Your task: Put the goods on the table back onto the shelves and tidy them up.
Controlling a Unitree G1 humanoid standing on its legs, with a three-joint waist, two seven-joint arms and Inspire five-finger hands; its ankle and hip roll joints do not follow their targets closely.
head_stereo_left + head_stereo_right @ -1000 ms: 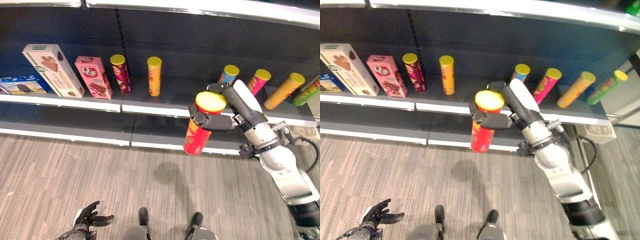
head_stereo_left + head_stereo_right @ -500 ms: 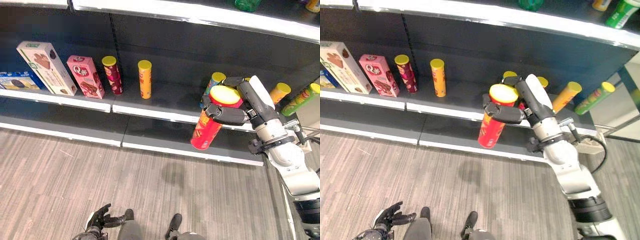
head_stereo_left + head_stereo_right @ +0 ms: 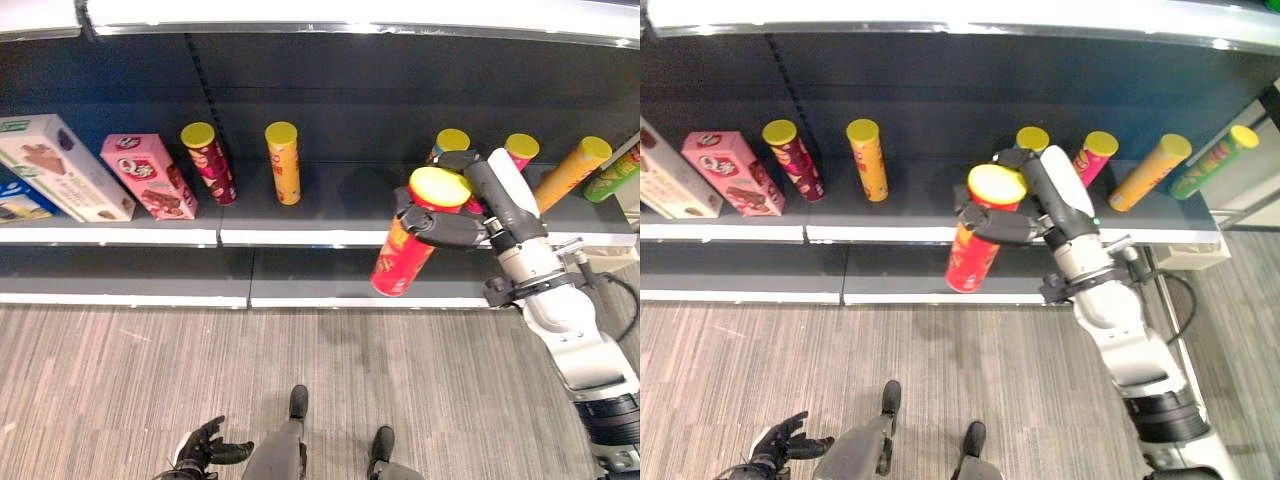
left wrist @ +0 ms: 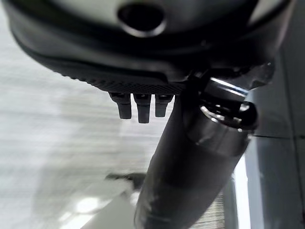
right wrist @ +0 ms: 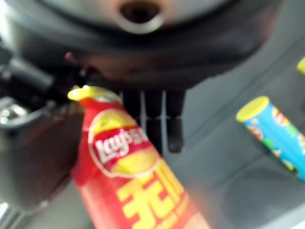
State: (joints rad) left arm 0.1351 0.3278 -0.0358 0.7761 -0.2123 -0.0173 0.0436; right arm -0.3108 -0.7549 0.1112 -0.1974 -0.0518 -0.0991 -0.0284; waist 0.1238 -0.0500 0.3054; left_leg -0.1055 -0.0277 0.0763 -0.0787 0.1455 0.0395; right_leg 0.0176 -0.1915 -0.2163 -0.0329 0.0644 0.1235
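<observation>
The right hand (image 3: 455, 225) is wrapped tight around the top of the red can (image 3: 403, 252), just under its yellow lid. The can hangs down from the hand and leans, with its bottom end lower and toward the robot's left. It is in the air, in front of the shelf (image 3: 330, 205). Just past the hand stands a blue can (image 5: 271, 131), so the free spot looks to be left of the hand. The left hand (image 3: 208, 447) is low, far from the can, with loose fingers holding nothing.
</observation>
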